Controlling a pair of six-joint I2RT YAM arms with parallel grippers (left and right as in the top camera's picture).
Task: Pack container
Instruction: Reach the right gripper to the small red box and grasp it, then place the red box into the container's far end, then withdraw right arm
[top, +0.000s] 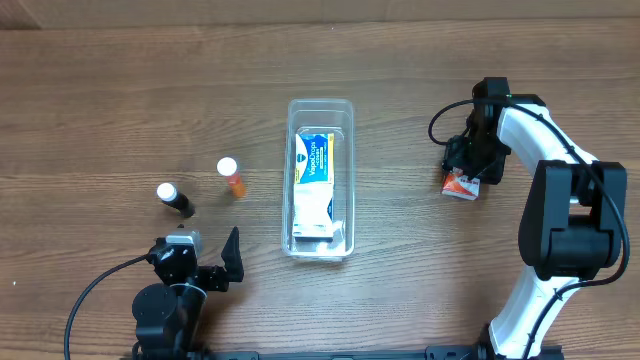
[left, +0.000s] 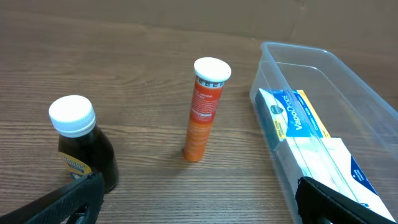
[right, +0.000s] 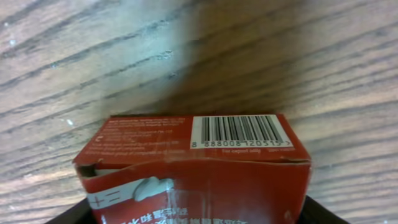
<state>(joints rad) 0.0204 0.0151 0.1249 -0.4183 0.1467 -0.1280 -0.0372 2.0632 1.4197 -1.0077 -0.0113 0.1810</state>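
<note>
The clear plastic container (top: 346, 120) lies lengthwise in the middle of the table and also shows in the left wrist view (left: 292, 56). It holds a blue, yellow and white box (top: 316, 158) and a white box (top: 313, 213). My right gripper (top: 470, 165) is at the right, shut on a red box (top: 461, 184) that fills the right wrist view (right: 193, 168), low over the wood. My left gripper (top: 200, 258) is open and empty at the front left, its fingers low in the left wrist view (left: 199, 205).
An orange tube with a white cap (top: 232, 178) (left: 205, 109) and a dark bottle with a white cap (top: 174, 198) (left: 84, 146) stand left of the container, just ahead of my left gripper.
</note>
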